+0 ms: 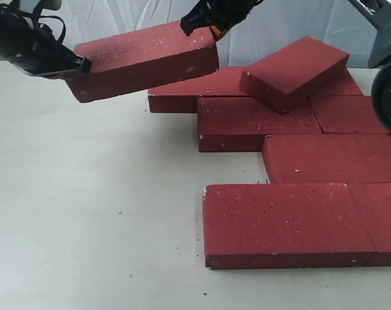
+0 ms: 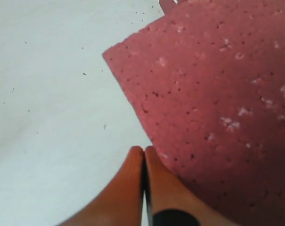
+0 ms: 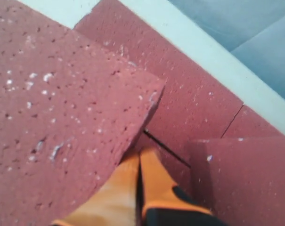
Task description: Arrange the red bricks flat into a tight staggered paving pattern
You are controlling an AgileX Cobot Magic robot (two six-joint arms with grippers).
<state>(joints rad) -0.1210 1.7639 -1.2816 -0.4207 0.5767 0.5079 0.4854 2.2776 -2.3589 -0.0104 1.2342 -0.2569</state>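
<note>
Several red bricks are lying staggered at right, while the left tool and right tool, both closed, are squeezing a lifted brick between them and a tilted brick is awaiting laying.

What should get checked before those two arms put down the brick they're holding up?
1. Lifted brick held up between both arms: ok.
2. Left tool shut and pressed against one end: ok.
3. Right tool shut at the opposite top corner: ok. Firmness of the hold: cannot tell.
4. Lifted brick level: not ok, it tilts.
5. Bare table beside the laid bricks as a landing spot: ok.
6. All other bricks flat: not ok, a loose brick lies tilted on top of the rows.
</note>
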